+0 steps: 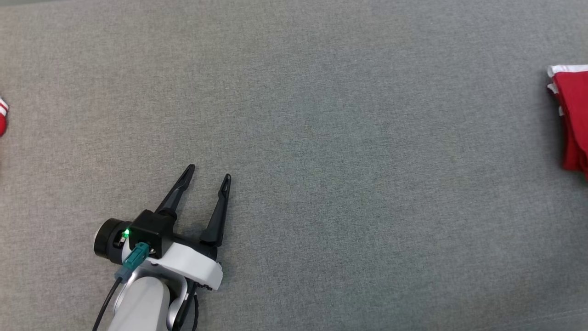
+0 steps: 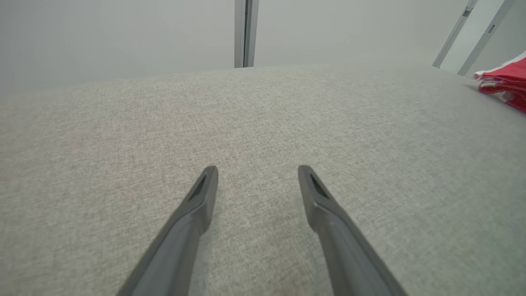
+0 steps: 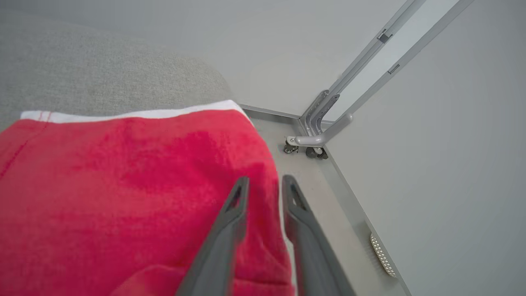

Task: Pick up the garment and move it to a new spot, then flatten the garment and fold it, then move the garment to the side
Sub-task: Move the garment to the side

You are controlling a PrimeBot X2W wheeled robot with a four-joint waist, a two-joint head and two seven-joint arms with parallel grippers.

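Observation:
The garment [image 1: 572, 119] lies folded at the far right edge of the grey cloth-covered table [image 1: 321, 138], red with white edging along its top. In the right wrist view the garment [image 3: 123, 197] lies close under the camera. My right gripper [image 3: 266, 179] sits over its right edge, jaws slightly parted, red cloth showing in the narrow gap. My left gripper [image 1: 209, 172] rests low over bare table at the lower left, open and empty. The left wrist view has the left gripper [image 2: 258, 168] spread wide, with the garment [image 2: 503, 82] far off to the right.
A small red-and-white piece of cloth [image 1: 2, 117] pokes in at the table's left edge. Beyond the table's right end stand a pale wall and a metal frame on castors [image 3: 312, 142], with floor below.

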